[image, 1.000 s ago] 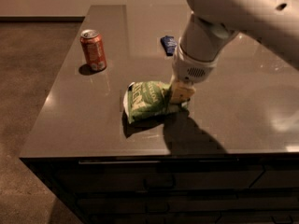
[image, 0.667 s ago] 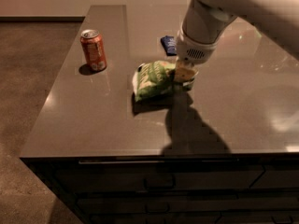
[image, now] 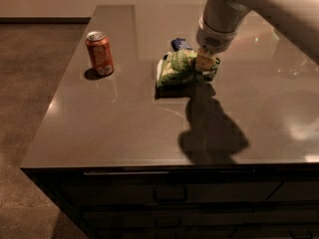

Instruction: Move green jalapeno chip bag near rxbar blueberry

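The green jalapeno chip bag (image: 175,68), puffy and light green, hangs just above the counter with its shadow under it. My gripper (image: 205,63) comes down from the upper right and is shut on the bag's right end. The rxbar blueberry (image: 181,44), a small dark-blue wrapper, lies flat just behind the bag; its near part is hidden by the bag.
An orange soda can (image: 99,53) stands upright to the left of the bag. The dark counter (image: 119,133) has its left edge near the can and its front edge above drawers (image: 169,195). My arm's shadow falls on the counter front right.
My gripper has carried the chip bag away from the front of the counter, back and to the right, until it is right by the blue bar. The can has not moved.
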You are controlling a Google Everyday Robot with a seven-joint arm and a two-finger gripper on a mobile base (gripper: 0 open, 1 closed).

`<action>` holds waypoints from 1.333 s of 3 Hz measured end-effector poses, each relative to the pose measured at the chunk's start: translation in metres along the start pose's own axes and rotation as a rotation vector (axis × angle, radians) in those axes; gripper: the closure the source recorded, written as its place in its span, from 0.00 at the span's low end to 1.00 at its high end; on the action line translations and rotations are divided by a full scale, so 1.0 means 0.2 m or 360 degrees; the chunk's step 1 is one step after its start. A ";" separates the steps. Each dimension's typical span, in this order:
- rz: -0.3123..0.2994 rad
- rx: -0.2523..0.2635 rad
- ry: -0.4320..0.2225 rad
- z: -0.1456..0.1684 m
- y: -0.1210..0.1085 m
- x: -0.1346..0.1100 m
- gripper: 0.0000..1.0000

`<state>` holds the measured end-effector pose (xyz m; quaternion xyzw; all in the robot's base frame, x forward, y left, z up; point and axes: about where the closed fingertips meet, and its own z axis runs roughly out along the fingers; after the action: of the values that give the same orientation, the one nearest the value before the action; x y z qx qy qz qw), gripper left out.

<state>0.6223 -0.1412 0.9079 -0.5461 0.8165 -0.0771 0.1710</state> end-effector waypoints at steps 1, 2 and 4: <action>0.0101 0.0014 0.0002 0.07 -0.14 0.03 0.81; 0.0206 0.0011 -0.0032 0.12 -0.25 0.01 0.58; 0.0205 0.0013 -0.0036 0.13 -0.26 0.00 0.12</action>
<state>0.6760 -0.1597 0.9006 -0.4926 0.8475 -0.0631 0.1872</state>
